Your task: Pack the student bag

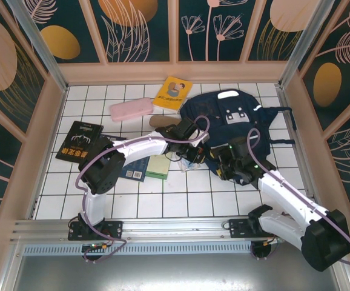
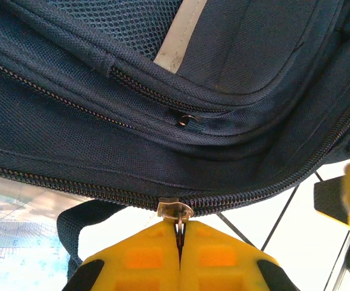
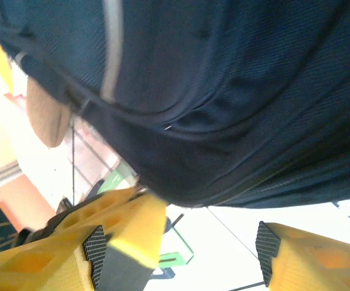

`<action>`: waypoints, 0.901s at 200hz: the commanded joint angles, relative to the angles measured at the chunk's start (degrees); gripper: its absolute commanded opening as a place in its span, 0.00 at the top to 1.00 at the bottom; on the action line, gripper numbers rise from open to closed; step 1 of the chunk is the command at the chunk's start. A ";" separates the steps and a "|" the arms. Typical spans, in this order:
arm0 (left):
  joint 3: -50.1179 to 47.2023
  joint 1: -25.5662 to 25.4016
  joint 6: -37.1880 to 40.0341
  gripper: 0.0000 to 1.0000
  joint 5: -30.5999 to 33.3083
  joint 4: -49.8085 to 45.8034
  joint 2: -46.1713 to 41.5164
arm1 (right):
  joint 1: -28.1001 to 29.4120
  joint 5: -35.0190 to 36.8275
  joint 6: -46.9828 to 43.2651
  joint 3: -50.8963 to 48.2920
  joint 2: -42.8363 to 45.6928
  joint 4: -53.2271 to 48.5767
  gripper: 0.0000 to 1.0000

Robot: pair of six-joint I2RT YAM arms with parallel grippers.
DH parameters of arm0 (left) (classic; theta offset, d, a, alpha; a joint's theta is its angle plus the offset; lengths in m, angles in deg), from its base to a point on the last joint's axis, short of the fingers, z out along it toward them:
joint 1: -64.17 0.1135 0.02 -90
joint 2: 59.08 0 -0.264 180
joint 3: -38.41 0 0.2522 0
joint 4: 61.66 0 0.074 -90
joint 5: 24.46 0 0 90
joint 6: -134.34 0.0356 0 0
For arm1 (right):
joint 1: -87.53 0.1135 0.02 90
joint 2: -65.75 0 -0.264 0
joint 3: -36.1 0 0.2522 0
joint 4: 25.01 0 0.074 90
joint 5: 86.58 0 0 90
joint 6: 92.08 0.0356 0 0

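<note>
Your bag (image 1: 238, 118) lies on the far right part of the table (image 1: 181, 197), with its right side close up against the right wall (image 1: 296, 121). Both arms meet at its near-left edge.

Your left gripper (image 2: 179, 233) is closed tight on the zip pull (image 2: 176, 212) of the main zipper, with the fingers (image 2: 145, 257) pressed together and just the pull's tab pinched between them. From the left wrist the zipper runs along the bag's lower edge, and a second zipper sits above it under a white stripe (image 2: 178, 33).

Your right gripper (image 3: 208, 242) is wide apart and holding nothing. From the right wrist the bag's dark bulge (image 3: 223, 91) hangs just over the gap, right by one finger (image 3: 132, 227). Can't tell if it's actually touching.

Room-wise, the tiles near the arm bases are bare, so that's your open space. Left of the bag it's busier: there's a green notebook (image 1: 158, 166) just under your left arm, and a tan thing (image 1: 161, 121), a pink case (image 1: 131, 110) and a yellow book (image 1: 172, 93) are toward the back. A black book (image 1: 79, 140) sits well off to the left.
</note>
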State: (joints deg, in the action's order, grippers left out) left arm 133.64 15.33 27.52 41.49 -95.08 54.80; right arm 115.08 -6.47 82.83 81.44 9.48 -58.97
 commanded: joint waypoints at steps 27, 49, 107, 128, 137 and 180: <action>-0.70 -0.20 0.34 1.00 -1.43 0.81 -0.24 | -3.51 -1.27 2.04 -2.48 -5.51 6.40 0.30; -0.47 -0.20 0.77 1.00 -0.96 0.07 -0.16 | -3.69 -0.66 1.23 -2.04 -8.91 6.85 0.40; 3.34 -0.20 3.49 1.00 7.40 -5.84 1.60 | -6.50 0.96 -3.01 -1.48 -9.01 3.31 1.00; 7.17 0.46 5.30 1.00 15.42 -10.53 3.99 | -7.91 1.99 -5.50 -0.35 -5.96 0.56 1.00; 8.96 1.12 5.73 1.00 18.19 -12.54 5.33 | -8.51 2.46 -6.46 0.03 -4.54 -0.83 1.00; 19.99 6.53 4.32 1.00 29.19 -18.90 13.12 | -11.12 1.94 -8.57 -0.50 1.24 -3.78 1.00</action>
State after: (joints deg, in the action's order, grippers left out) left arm 147.72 17.25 31.91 59.45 -106.47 63.52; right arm 105.36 -7.27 77.19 79.75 7.58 -59.41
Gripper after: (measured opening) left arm 0.048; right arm 0.067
